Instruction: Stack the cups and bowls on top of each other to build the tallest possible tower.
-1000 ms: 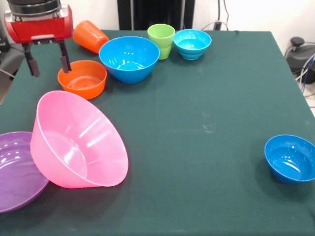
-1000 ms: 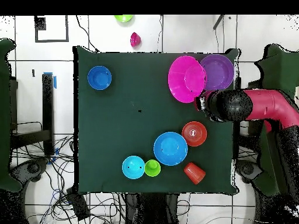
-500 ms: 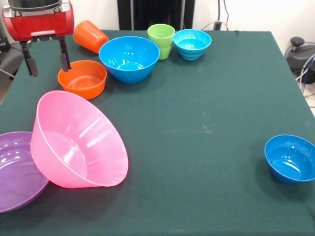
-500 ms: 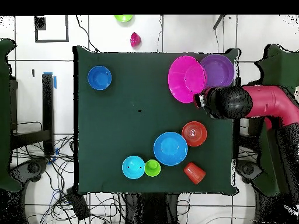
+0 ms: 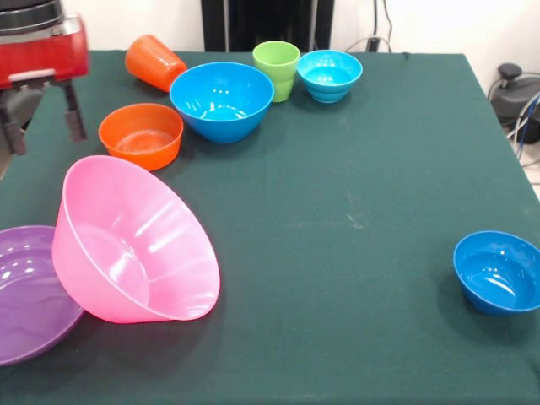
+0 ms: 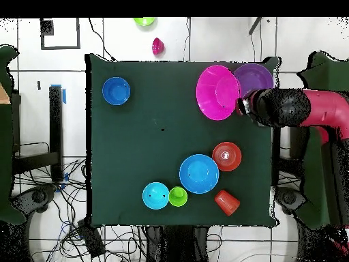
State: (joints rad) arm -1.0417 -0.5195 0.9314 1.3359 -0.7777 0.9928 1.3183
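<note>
The gripper [image 5: 40, 125] is hovering empty, fingers spread, beside the pink bowl [image 5: 135, 245], which is leaning tilted on the purple bowl [image 5: 29, 291]. Being light, glossy and probably slippery, the pink bowl is best pinched at its thin rim.

Dark green table [image 5: 363, 169], white tiled floor [image 6: 123, 37] with dark grid lines, tangled cables [image 6: 109, 239] below, white wall [image 5: 456, 25] behind.
</note>
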